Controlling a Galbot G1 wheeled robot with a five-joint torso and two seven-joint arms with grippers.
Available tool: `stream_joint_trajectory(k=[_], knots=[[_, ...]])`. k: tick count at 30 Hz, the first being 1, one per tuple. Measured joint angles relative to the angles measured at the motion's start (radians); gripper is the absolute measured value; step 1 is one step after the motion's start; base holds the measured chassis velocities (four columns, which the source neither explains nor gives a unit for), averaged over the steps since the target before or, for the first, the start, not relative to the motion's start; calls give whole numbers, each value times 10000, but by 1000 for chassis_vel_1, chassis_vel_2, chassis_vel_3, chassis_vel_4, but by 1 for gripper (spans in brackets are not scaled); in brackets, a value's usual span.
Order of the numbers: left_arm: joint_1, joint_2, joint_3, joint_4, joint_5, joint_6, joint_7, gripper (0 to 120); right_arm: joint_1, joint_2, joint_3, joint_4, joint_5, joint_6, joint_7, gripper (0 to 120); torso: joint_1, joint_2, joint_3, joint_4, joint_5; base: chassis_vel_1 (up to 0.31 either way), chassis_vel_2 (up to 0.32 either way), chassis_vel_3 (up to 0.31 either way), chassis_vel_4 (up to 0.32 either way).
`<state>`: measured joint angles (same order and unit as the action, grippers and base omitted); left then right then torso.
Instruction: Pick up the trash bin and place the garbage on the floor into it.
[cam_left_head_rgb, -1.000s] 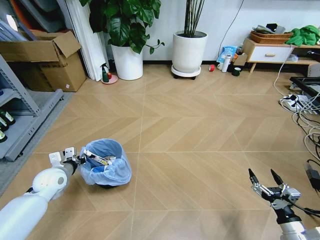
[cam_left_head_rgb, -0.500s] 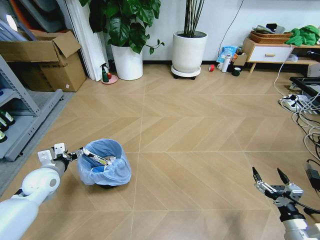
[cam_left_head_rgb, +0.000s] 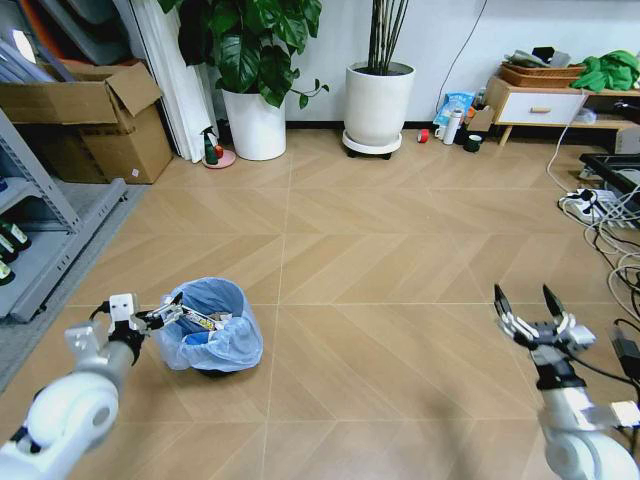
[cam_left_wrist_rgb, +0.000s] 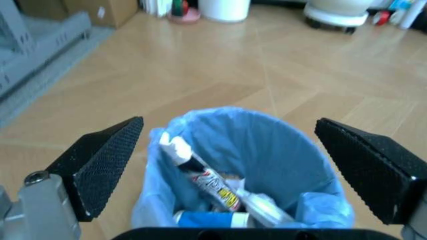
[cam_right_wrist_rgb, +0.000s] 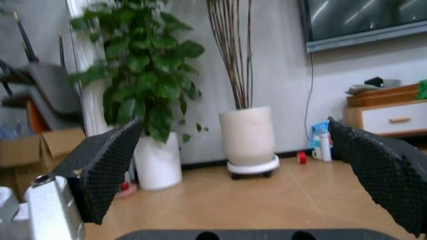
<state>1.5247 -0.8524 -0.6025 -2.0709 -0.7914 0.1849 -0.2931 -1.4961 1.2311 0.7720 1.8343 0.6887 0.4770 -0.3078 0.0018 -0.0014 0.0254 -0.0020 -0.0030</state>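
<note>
The left tool (cam_left_head_rgb: 165, 314), spread wide, has backed off the trash bin (cam_left_head_rgb: 210, 327), now standing free at lower left with garbage (cam_left_wrist_rgb: 213, 187) inside. The right tool (cam_left_head_rgb: 528, 303), also spread, has lifted at lower right; the job looks nearly finished.

One trash bin (cam_left_head_rgb: 208, 338), two white plant pots (cam_left_head_rgb: 379, 104), one cardboard box (cam_left_head_rgb: 88, 122), two pincers (cam_left_head_rgb: 529, 312).

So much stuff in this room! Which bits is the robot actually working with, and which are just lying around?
Working with:
trash bin
garbage inside it
left claw, open beside the bin
right claw, also open

Just lying around:
plant pots
cardboard box
spray bottle
cables
</note>
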Motion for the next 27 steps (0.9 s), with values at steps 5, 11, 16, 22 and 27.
stream_joint_trajectory(k=[5,11,16,22,27], knots=[[60,-896,-116,-28,894,-459,538,100,364,510,-402,-116,0,135,-151,100,0,0,0,-2,-1,0,0,0,0],[120,-1724,-158,197,1939,-1155,1225,100,445,865,-749,-353,-64,451,-630,100,0,0,0,-4,0,0,0,0,0],[59,-1944,-134,584,2381,-1464,1448,100,495,926,-810,-418,-135,509,-669,100,0,0,0,-3,-1,0,0,0,0],[-147,-1863,-113,848,2428,-1431,1388,100,521,938,-788,-404,-219,451,-579,100,0,0,0,-4,-1,0,0,0,0],[-172,-1833,-98,872,2394,-1394,1358,100,518,938,-776,-396,-228,434,-563,100,0,0,1,-4,-1,0,0,0,0]])
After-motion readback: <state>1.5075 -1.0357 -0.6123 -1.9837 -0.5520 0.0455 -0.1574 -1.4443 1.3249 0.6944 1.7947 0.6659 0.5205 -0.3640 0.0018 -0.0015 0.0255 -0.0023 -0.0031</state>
